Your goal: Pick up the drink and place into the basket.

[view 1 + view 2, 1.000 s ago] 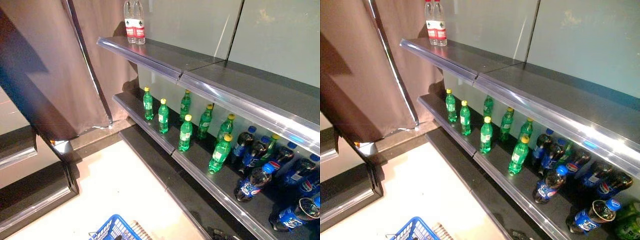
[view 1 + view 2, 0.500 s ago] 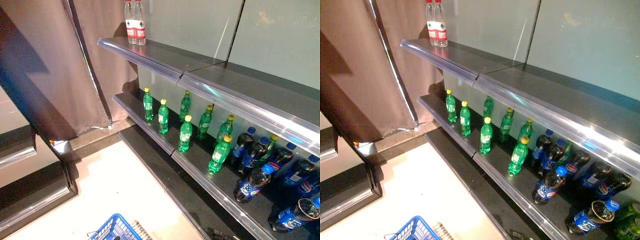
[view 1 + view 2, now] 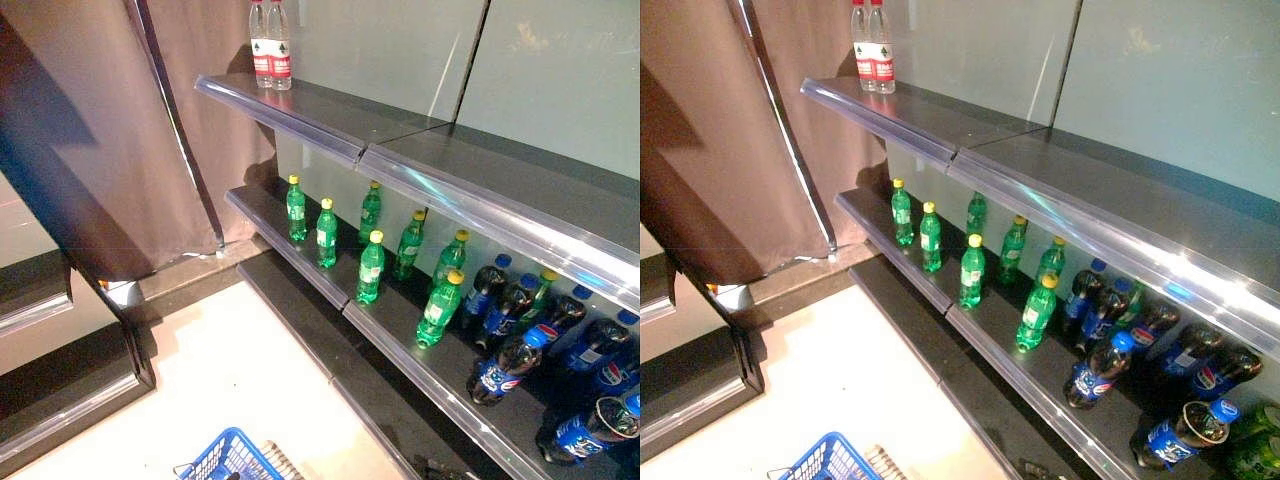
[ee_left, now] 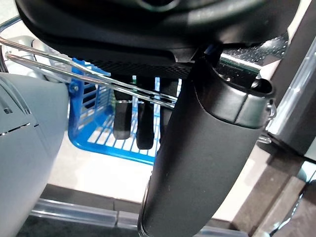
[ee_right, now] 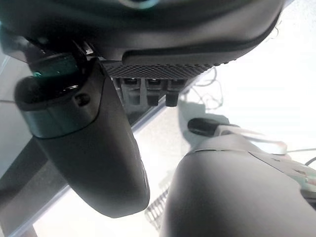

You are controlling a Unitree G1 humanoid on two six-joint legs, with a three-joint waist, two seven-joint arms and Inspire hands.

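Fingers (image 4: 129,118) of the left hand (image 4: 148,29) curl over the wire handle (image 4: 89,74) of the blue basket (image 4: 94,123), which hangs low by the floor (image 3: 230,370); the right hand (image 5: 148,29) hangs with its fingers (image 5: 153,91) spread open, holding nothing. Two clear water bottles (image 3: 270,45) stand at the left end of the top shelf (image 3: 330,110). On the lower shelf (image 3: 400,320) stand green bottles (image 3: 371,267) with yellow caps and pale labels, upright in two rows. Right of them sit dark cola bottles (image 3: 510,360) with blue caps.
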